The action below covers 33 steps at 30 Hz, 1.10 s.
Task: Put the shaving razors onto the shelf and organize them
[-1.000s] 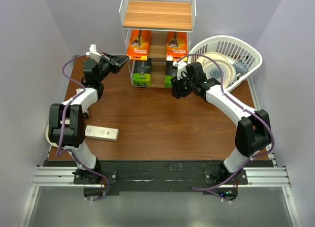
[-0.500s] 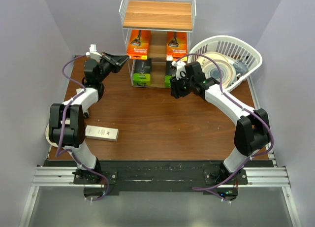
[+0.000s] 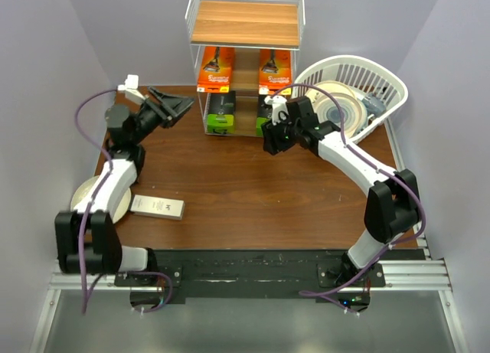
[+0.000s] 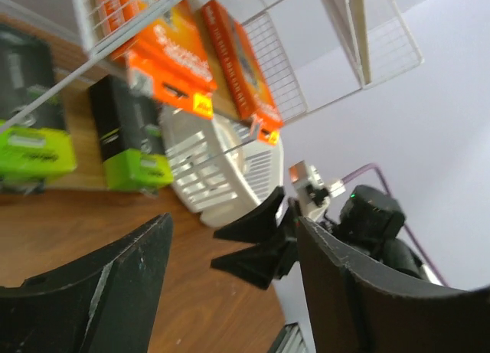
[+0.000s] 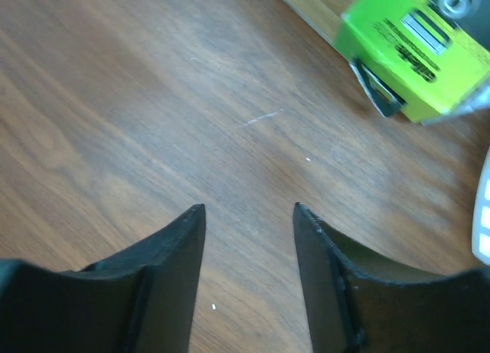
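The shelf (image 3: 245, 24) stands at the back centre. Two orange razor cards (image 3: 215, 68) (image 3: 274, 68) sit on its middle board, and two black boxes with lime-green ends (image 3: 220, 112) (image 3: 263, 117) on its bottom board. A long slim white box (image 3: 157, 207) lies on the table at front left. My left gripper (image 3: 178, 105) hangs open and empty, left of the shelf. My right gripper (image 3: 269, 142) is open and empty over bare wood, just in front of the right green box (image 5: 417, 50). The left wrist view shows the orange cards (image 4: 172, 50) and green-ended boxes (image 4: 130, 135).
A white slotted basket (image 3: 387, 81) holding cream plates (image 3: 341, 108) sits right of the shelf, close behind my right arm. Another cream plate (image 3: 90, 204) lies at the table's left edge under my left arm. The shelf's top board carries nothing.
My left arm has moved a little to the front and left, away from the shelf, and its gripper has opened. My right gripper has opened a little wider and barely moved.
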Each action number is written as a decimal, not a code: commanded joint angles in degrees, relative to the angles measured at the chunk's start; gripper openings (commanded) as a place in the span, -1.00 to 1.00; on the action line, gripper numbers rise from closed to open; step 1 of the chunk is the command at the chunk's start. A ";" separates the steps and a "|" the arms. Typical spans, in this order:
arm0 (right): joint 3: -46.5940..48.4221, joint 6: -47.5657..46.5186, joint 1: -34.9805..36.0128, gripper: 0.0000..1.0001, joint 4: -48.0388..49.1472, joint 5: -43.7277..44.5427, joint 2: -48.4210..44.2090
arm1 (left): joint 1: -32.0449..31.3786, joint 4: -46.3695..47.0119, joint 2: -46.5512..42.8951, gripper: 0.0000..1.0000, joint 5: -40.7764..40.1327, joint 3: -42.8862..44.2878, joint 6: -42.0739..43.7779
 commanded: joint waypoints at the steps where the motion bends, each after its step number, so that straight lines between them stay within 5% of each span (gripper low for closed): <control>1: 0.27 -6.80 6.39 0.23 0.11 -5.50 -3.59 | 7.39 -29.25 -10.29 0.52 3.39 -4.76 15.46; 4: -0.09 -7.43 12.02 0.49 1.24 -6.39 -3.42 | 13.82 -44.68 -13.11 0.61 3.38 -5.20 23.63; 6: 0.26 -7.43 16.15 0.97 2.91 -6.65 -2.28 | 17.33 -51.39 -14.33 0.65 2.41 -3.98 29.51; 12: 2.99 -7.09 28.54 0.97 7.65 -2.62 5.87 | 24.28 -56.26 -18.03 0.78 -2.95 -3.53 31.75; 13: 3.51 -5.34 29.52 0.98 8.36 -2.09 7.03 | 24.82 -56.17 -18.38 0.99 -1.39 -3.36 30.96; 23: 12.83 -5.41 39.28 0.98 11.44 6.53 18.46 | 30.53 -54.49 -20.41 1.00 5.13 -0.28 27.43; 33: 20.12 -4.71 41.22 0.98 11.44 6.27 26.98 | 32.65 -52.30 -23.57 1.00 5.05 -1.68 25.68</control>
